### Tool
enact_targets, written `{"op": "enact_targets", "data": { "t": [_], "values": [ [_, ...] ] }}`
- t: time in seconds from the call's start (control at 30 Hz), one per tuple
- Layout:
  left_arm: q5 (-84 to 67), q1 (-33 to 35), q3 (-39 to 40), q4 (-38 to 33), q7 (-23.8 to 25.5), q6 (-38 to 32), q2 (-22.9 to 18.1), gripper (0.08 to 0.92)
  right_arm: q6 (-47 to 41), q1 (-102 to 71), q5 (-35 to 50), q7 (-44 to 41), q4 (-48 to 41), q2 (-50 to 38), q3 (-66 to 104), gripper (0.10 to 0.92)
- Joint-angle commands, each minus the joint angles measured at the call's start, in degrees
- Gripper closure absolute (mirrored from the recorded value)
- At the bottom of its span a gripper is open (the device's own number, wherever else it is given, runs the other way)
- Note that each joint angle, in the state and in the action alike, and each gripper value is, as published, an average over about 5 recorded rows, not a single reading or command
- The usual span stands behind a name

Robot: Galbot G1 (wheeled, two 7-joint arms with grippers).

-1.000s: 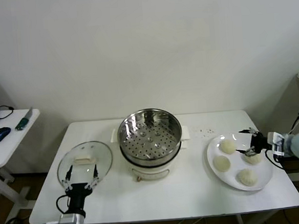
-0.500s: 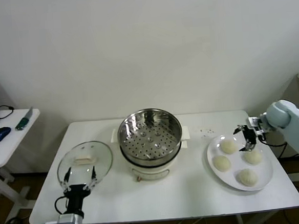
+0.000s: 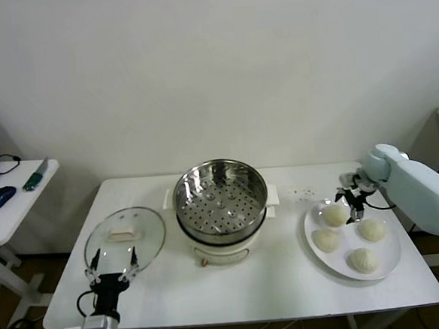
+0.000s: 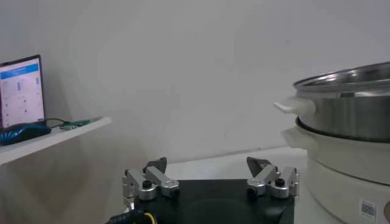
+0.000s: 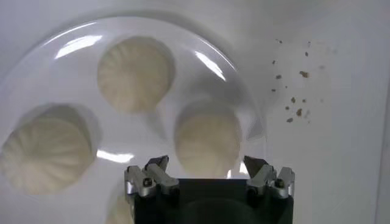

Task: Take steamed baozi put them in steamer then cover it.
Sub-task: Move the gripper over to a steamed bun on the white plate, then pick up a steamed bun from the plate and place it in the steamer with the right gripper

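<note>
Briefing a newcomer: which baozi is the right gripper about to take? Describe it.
On the white plate right of the steamer, the baozi is the far one nearest the steamer. Alone of four, it lies beside the open right gripper.

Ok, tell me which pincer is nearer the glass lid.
Left. The left pincer sits open just in front of the lid; the right pincer hangs open over the plate.

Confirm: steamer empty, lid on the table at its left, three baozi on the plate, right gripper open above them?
Not three: the head view shows four baozi on the plate. The rest holds: steamer empty, lid on the table at its left, right gripper open above them.
</note>
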Motion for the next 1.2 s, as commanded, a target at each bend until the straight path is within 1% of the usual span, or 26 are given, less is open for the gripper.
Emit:
{"op": "enact_targets", "data": {
  "t": [0.03, 0.5, 0.57, 0.73, 0.87, 0.97, 1.07, 1.2],
  "values": [
    [-0.1, -0.2, -0.2, 0.2, 0.1, 0.1, -0.1, 0.177, 1.8, 1.6, -3.7, 0.2, -6.7, 5.0, -0.9, 0.203],
    [-0.3, -0.3, -0.7, 0.1, 0.0, 0.1, 0.2, 0.177, 2.3, 1.0, -3.7, -0.8, -7.4, 6.0, -0.9, 0.205],
    [-0.4, -0.3, -0.8, 0.1, 0.0, 0.1, 0.2, 0.177, 2.4, 1.1, -3.7, -1.0, -7.5, 6.0, -0.9, 0.221],
    [-0.5, -0.2, -1.0, 0.0, -0.1, 0.1, 0.2, 0.177, 2.5, 1.3, -3.7, -1.4, -7.4, 5.9, -1.0, 0.305],
    [-0.5, 0.1, -1.0, -0.1, -0.1, 0.0, 0.2, 0.177, 2.8, 1.6, -3.6, -1.5, -7.0, 5.8, -1.1, 0.33],
    [-0.6, 0.4, -1.0, -0.3, -0.1, 0.0, 0.2, 0.177, 3.2, 2.4, -2.7, -1.6, -5.6, 5.1, -2.1, 0.333],
    [-0.8, 0.7, -1.0, -0.6, -0.2, -0.1, 0.3, 0.177, 4.4, 5.4, -0.9, -1.8, -2.3, 3.8, -5.9, 0.331],
    [-1.0, 1.0, -1.1, -0.9, -0.2, -0.1, 0.6, 0.177, 9.2, 14.3, 1.1, -2.8, 3.2, 2.7, -14.0, 0.33]
  ]
}}
